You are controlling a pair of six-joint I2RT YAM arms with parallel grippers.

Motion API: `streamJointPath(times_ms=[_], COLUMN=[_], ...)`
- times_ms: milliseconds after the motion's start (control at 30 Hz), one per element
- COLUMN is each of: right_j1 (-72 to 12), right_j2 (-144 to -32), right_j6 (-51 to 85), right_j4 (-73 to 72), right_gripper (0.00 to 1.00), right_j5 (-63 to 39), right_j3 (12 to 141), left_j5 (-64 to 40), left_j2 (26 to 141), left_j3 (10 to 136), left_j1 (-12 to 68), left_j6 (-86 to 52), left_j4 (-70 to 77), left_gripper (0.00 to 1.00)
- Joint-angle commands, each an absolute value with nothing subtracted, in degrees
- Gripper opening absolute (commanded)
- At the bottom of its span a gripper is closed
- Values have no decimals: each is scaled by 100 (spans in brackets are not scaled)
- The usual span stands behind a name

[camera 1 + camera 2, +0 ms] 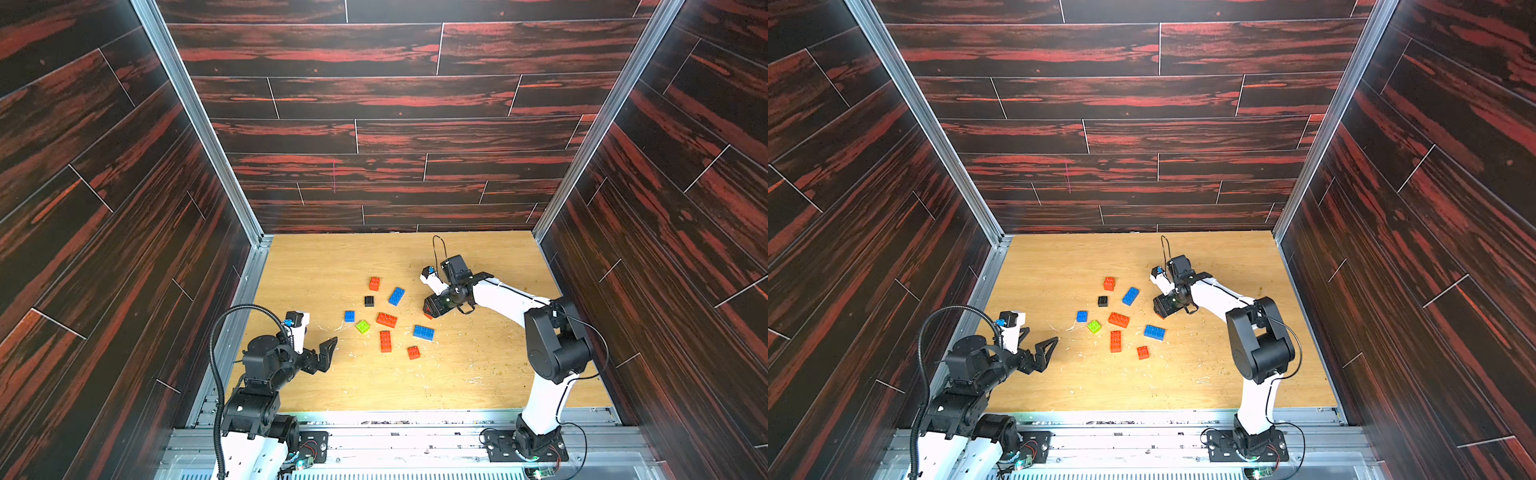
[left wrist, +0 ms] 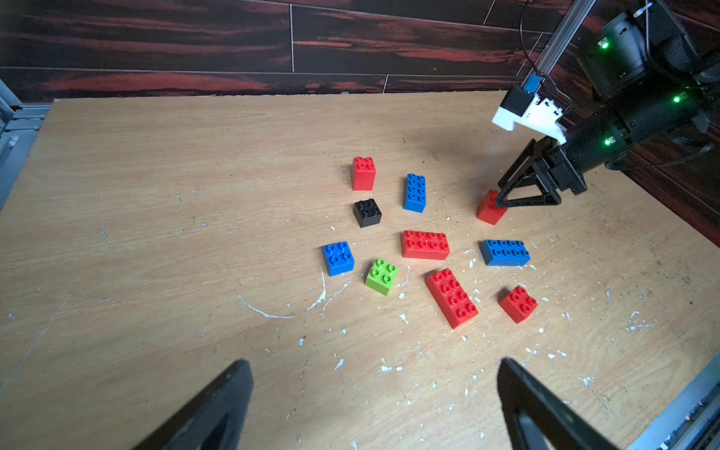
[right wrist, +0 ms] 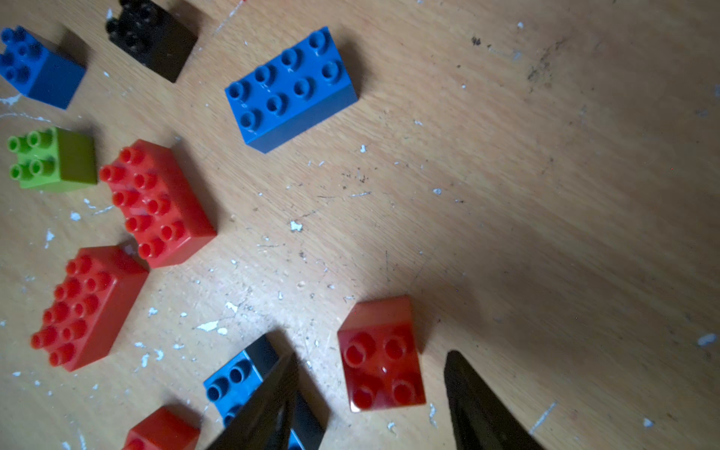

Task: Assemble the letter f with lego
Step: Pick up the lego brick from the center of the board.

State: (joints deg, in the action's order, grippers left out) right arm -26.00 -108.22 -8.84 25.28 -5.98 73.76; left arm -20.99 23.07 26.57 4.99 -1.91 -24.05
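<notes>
At the left, the left fingers hang spread wide and empty over bare tabletop, just short of the pile. The lego bricks lie loose mid-tabletop, each flat on its own: red, blue, one green, one black. At the right, the right fingers stand open astride a small red brick at the pile's right edge, and I see a sliver of tabletop between it and each finger.
</notes>
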Motion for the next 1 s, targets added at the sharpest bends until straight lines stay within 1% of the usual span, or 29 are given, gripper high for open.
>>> streamJointPath(times_ms=[0, 200, 267, 333, 467, 633, 700, 967], right_j1=[-2680, -2698, -2712, -2707, -2719, -2728, -2736, -2877], right_j2=[-10974, -10992, -11004, -11023, -11039, -11062, -11065, -10871], right_j6=[-915, -874, -879, -900, -905, -894, -858, -194], right_j4=[2572, 2531, 2565, 2605, 2637, 2671, 2689, 3062], right_gripper=[61, 57, 50, 46, 39, 36, 31, 20], right_j5=[-465, -318, -294, -291, -272, -259, -237, -9], right_j3=[7455, 7429, 7450, 7464, 7462, 7471, 7488, 7790], left_j5=[-2068, -2066, -2076, -2077, -2074, -2075, -2074, -2076], left_j2=[2348, 2347, 2362, 2355, 2345, 2336, 2341, 2361], left_j3=[2656, 2654, 2661, 2663, 2654, 2650, 2653, 2653], left_j1=[531, 536, 529, 536, 536, 536, 536, 541], left_j6=[-165, -165, -160, -165, -158, -158, -158, -157], left_j4=[-2421, -2425, -2424, -2421, -2424, -2420, -2425, -2421], left_gripper=[100, 100, 100, 100, 100, 100, 100, 100])
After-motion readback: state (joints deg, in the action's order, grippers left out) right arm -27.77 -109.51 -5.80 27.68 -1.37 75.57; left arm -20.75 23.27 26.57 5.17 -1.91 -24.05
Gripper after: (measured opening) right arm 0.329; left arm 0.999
